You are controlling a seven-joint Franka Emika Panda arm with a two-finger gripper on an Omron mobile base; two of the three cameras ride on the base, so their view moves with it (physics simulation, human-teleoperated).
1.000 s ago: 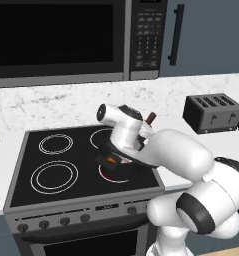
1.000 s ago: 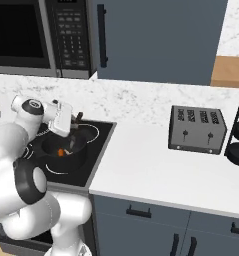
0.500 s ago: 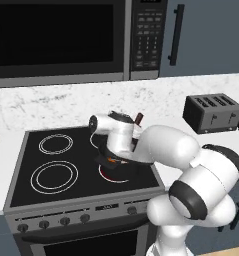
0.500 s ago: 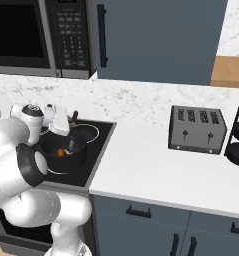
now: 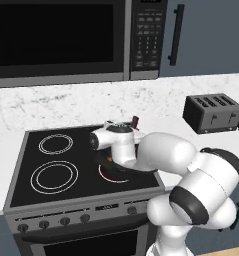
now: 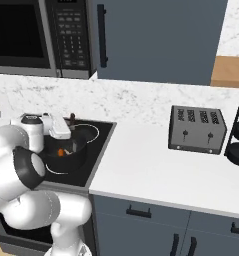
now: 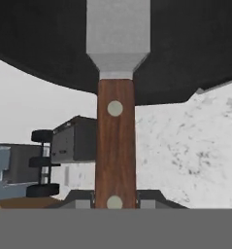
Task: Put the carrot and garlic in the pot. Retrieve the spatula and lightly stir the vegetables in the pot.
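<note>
white-veined marble tabletop (image 6: 156,165) ran under dark blue cabinets, with a black cooktop (image 5: 71,165) set into it and a microwave (image 5: 66,40) mounted above.

the pincer (image 7: 115,200) was clamped on the spatula (image 7: 116,121): in the hand view its two dark tips pressed against either side of the reddish-brown riveted handle near its end, and the handle ran straight up the frame to the squarish silver-grey blade. the blade lay against the dark inside of the pot (image 7: 185,53), whose black wall spread across the top of that view.

in the right base view the pincer (image 6: 65,135) sat low over the pot (image 6: 67,152), and the spatula (image 6: 72,120) showed as a dark handle end poking up just behind the hand. the pot stood on the front right ring of the cooktop (image 6: 98,150). inside it lay the carrot (image 6: 61,152), a small orange spot on the dark floor, with a small pale bit just beside it that was too small to name with confidence.

in the left base view the arm's wrist (image 5: 116,145) covered most of the pot (image 5: 103,160), so only its near rim showed, with a glimpse of orange carrot (image 5: 109,159) under the wrist and the spatula (image 5: 135,121) handle end rising behind it.

well apart to the right, a toaster (image 6: 197,130) stood on the tabletop, and a dark tiered stand (image 6: 238,135) stood just beside it at the frame edge.
</note>
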